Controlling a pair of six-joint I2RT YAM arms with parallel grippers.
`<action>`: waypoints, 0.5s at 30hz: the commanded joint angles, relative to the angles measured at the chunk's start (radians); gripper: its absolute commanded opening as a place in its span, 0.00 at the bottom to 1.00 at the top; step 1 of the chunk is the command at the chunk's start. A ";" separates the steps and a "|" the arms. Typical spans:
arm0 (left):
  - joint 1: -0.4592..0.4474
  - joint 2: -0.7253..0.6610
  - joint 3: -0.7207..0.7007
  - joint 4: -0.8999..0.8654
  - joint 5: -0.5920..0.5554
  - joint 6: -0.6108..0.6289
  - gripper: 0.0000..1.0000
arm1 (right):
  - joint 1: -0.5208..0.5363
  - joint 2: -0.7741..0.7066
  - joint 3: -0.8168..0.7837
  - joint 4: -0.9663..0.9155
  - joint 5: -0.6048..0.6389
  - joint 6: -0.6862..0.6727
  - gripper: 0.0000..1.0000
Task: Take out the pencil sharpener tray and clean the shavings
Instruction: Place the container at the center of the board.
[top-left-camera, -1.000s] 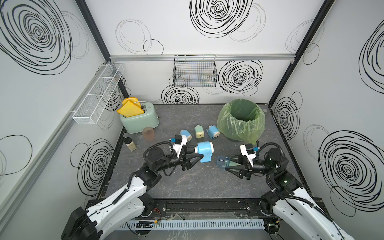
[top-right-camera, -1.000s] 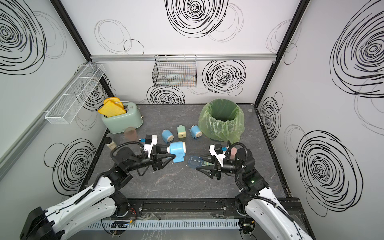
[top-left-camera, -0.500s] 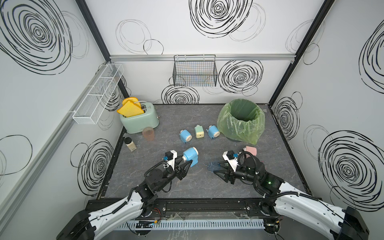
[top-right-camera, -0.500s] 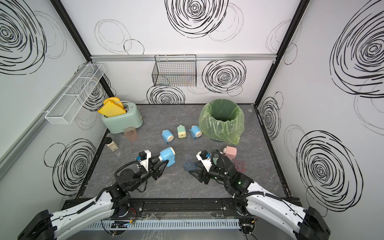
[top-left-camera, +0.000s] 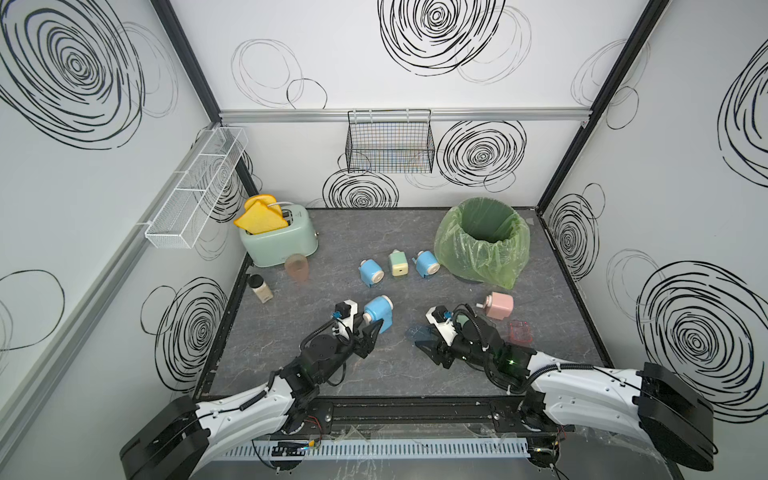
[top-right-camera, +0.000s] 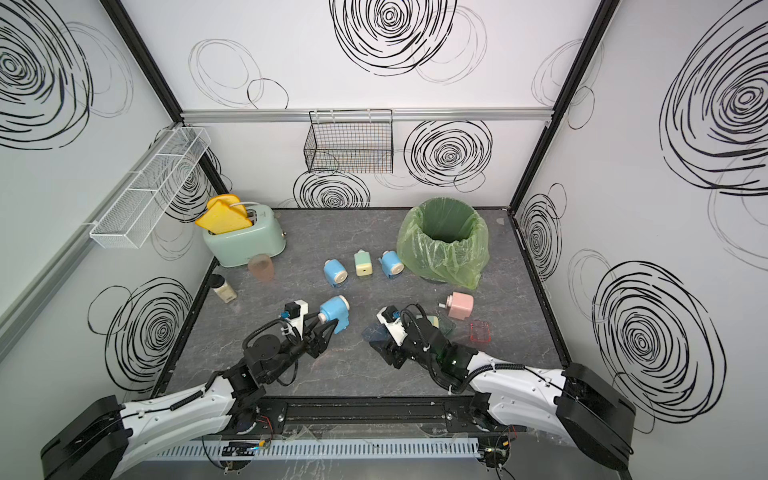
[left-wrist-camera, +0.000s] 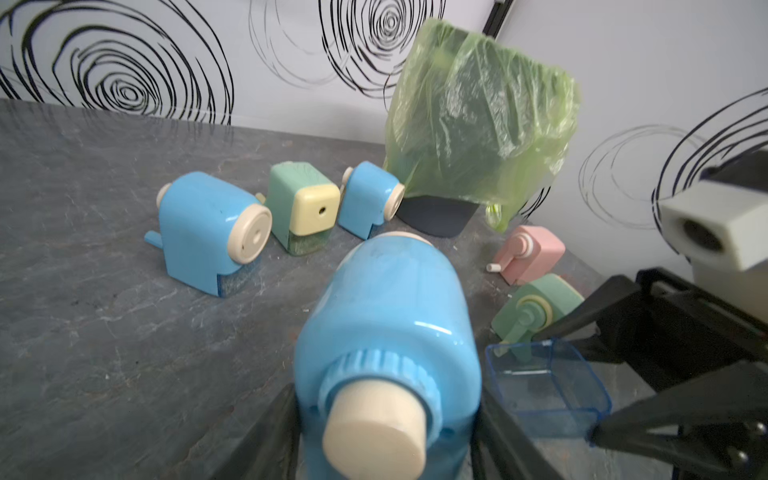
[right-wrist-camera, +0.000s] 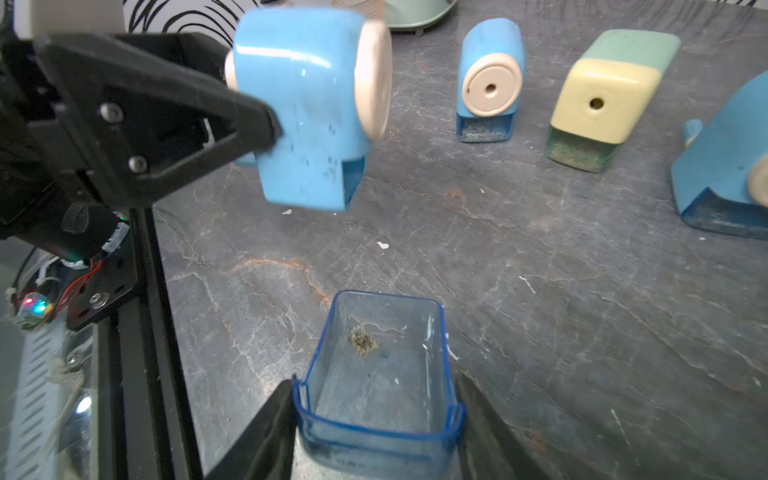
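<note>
The clear blue tray (right-wrist-camera: 376, 374) is out of its sharpener and sits between the fingers of the right pincer (right-wrist-camera: 376, 432), which is part-closed on the tray's near end. The tray's open side faces up, and a small clump of shavings (right-wrist-camera: 363, 340) lies on its floor. In both top views the tray (top-left-camera: 417, 332) is at the front middle of the tabletop (top-left-camera: 399, 374).

Just beside it, on the robot's left, is the blue sharpener (top-left-camera: 379, 318). The left pincer (top-left-camera: 372, 332) grips it by the sides near its cream knob (left-wrist-camera: 374, 424), with the jaws part-closed around the body. In the right wrist view, the slot at the sharpener's base (right-wrist-camera: 353, 178) is empty.

Further back, three more sharpeners stand in a row, with trays in place: a blue one (top-left-camera: 371, 272), a green and yellow one (top-left-camera: 398, 264), and another blue one (top-left-camera: 427, 264). That last one stands just beside the bin lined with a green bag (top-left-camera: 484, 245).

On the robot's right are a pink sharpener (top-left-camera: 498, 305) and a red clear tray (top-left-camera: 520, 331). A green sharpener (left-wrist-camera: 536, 307) is mostly hidden behind the right arm in the top views.

At the back left stand a mint toaster (top-left-camera: 280, 239), a pink cup (top-left-camera: 297, 268) and a small jar (top-left-camera: 261, 287).
</note>
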 joint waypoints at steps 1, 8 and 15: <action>-0.008 0.072 0.043 0.049 0.008 0.004 0.26 | 0.005 0.021 -0.015 0.097 0.061 -0.006 0.29; -0.005 0.298 0.116 0.159 0.061 -0.009 0.23 | 0.000 0.134 0.008 0.133 0.170 0.031 0.30; -0.006 0.445 0.115 0.352 0.082 0.009 0.24 | -0.082 0.230 -0.005 0.242 0.183 0.052 0.31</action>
